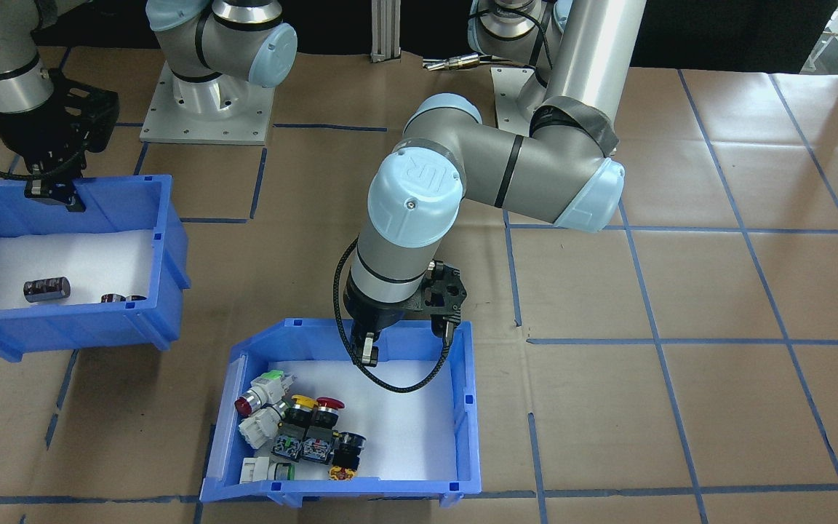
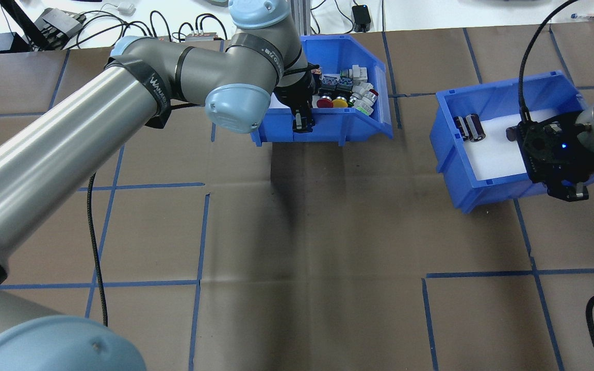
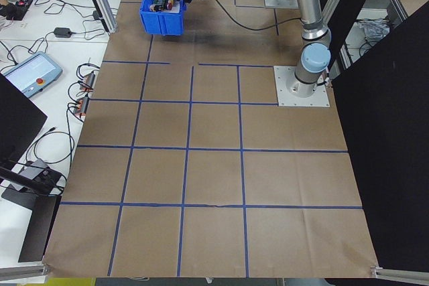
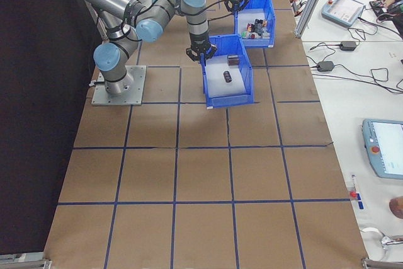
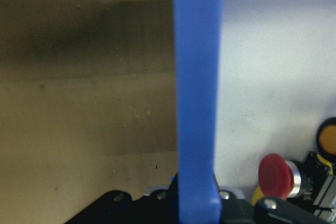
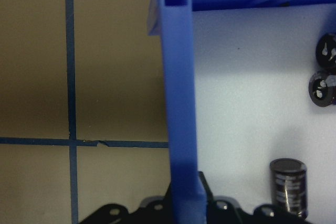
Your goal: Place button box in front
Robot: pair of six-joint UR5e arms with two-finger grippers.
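Observation:
The button box [image 1: 466, 407] is a blue bin with a white foam liner, held up above the table's operator side. Red, yellow and black push buttons [image 1: 302, 429] lie heaped in one corner. My left gripper [image 1: 375, 343] straddles the box's robot-side wall [image 2: 348, 129] and is shut on it. That wall [image 5: 197, 103] runs up the middle of the left wrist view, with a red cap [image 5: 275, 174] beside it. My right gripper [image 2: 567, 193] is shut on the wall [image 6: 178, 103] of the other blue bin [image 2: 451, 154].
The other bin [image 1: 164, 240] holds a few dark cylinders [image 1: 46, 289] on white foam. The brown table cover carries a grid of blue tape lines [image 2: 199, 232]. Cables and devices lie on the white bench [image 2: 121, 20] beyond the table's far edge.

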